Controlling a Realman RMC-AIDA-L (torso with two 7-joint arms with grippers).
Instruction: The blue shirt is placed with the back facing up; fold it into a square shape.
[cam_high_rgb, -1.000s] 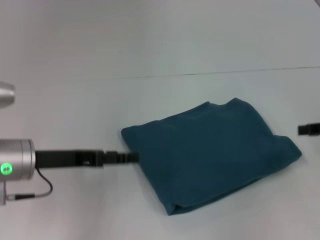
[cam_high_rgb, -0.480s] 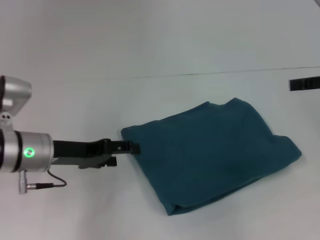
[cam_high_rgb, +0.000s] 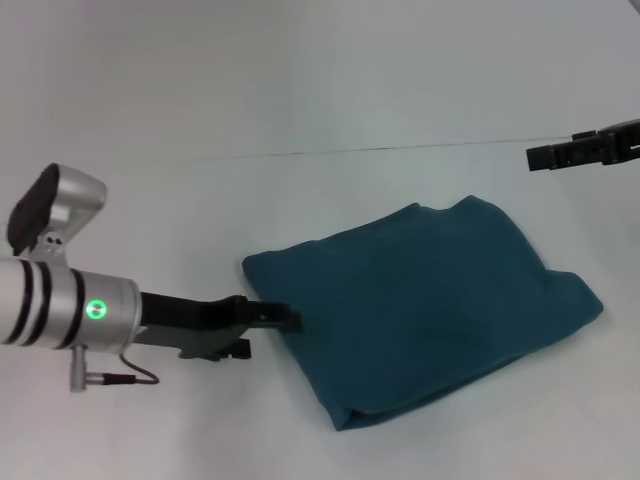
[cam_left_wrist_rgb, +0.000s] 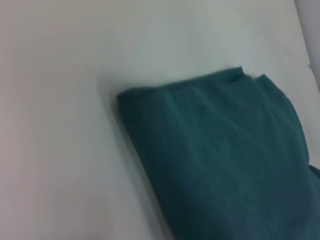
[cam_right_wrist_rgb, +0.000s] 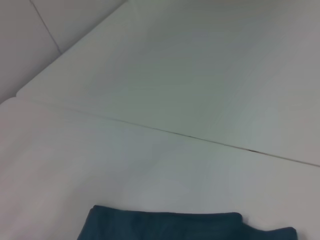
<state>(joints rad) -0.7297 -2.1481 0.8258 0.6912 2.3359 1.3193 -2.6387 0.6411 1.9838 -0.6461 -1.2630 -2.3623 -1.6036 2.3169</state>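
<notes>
The blue shirt (cam_high_rgb: 430, 310) lies folded into a rough, slightly skewed square on the white table (cam_high_rgb: 300, 90), plain side up. It also shows in the left wrist view (cam_left_wrist_rgb: 225, 150) and, as a strip of its far edge, in the right wrist view (cam_right_wrist_rgb: 175, 227). My left gripper (cam_high_rgb: 285, 318) reaches in from the left, its tip at the shirt's left edge, near the front-left part of the fold. My right gripper (cam_high_rgb: 545, 157) hangs high at the far right, above and beyond the shirt's far right corner, apart from it.
A thin dark seam (cam_high_rgb: 400, 149) runs across the table behind the shirt. A cable (cam_high_rgb: 130, 378) loops under the left wrist. Bare white table surrounds the shirt on all sides.
My left arm has swung nearer and its tip has slid a little right and towards me along the shirt's left edge. My right gripper has risen and come in from the right. The shirt has not moved.
</notes>
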